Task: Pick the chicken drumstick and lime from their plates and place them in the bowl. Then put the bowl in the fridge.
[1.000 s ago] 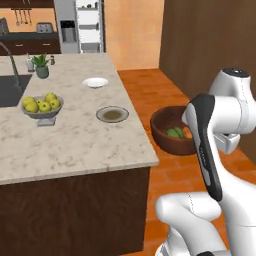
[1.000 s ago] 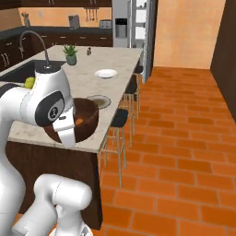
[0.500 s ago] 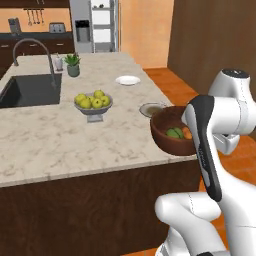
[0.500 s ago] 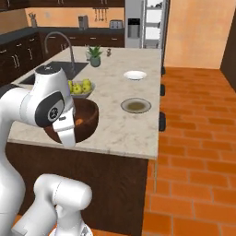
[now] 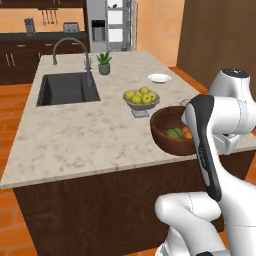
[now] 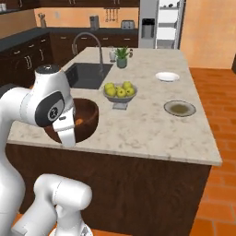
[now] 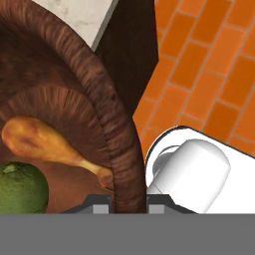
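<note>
The end effector point(image 7: 128, 201) pinches the wooden bowl point(image 5: 172, 131) by its rim, holding it off the island surface's point(image 5: 90, 125) edge, chicken drumstick point(image 7: 50, 143) and lime point(image 7: 21, 187) inside. Carry it level to the fridge point(image 5: 111, 25) beyond; tilting risks spilling them.

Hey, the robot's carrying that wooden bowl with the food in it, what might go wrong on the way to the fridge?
1. The jaws pinch only the rim of the bowl, one-sided, so it could tilt or slip out.
2. The chicken drumstick and lime lie loose inside; a tilt might spill them onto the brick floor.
3. The bowl hangs right at the counter edge, so a turn of the base may knock it against that edge.
</note>
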Motion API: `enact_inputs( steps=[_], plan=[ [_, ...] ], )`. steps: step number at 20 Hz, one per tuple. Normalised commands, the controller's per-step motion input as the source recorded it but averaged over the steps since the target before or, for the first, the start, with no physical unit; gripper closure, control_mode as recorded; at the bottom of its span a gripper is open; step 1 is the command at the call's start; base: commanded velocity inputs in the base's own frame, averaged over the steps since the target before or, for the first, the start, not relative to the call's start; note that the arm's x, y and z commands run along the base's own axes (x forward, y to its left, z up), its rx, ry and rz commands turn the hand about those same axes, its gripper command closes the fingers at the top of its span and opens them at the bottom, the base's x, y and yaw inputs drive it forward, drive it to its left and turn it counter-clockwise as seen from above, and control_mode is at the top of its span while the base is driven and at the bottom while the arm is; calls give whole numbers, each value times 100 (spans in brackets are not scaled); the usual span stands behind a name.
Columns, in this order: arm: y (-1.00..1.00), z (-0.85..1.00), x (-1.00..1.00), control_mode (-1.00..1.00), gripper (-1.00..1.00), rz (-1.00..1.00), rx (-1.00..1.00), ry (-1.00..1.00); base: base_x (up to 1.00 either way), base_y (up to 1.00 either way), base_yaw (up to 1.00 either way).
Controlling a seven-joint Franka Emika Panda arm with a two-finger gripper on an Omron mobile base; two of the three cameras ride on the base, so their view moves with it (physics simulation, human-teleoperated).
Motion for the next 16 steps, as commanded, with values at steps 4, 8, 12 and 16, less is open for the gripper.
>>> enact_inputs(
  steps=[4, 8, 12, 16],
  plan=[
    [0, 0, 0, 100, 100, 0, 0, 0, 0, 100, 0],
    [0, 0, 0, 100, 100, 0, 0, 0, -2, 100, 0],
    [0, 0, 0, 100, 100, 0, 0, 0, -3, 100, 0],
    [0, 0, 0, 100, 100, 0, 0, 0, 1, 100, -3]
  ],
)
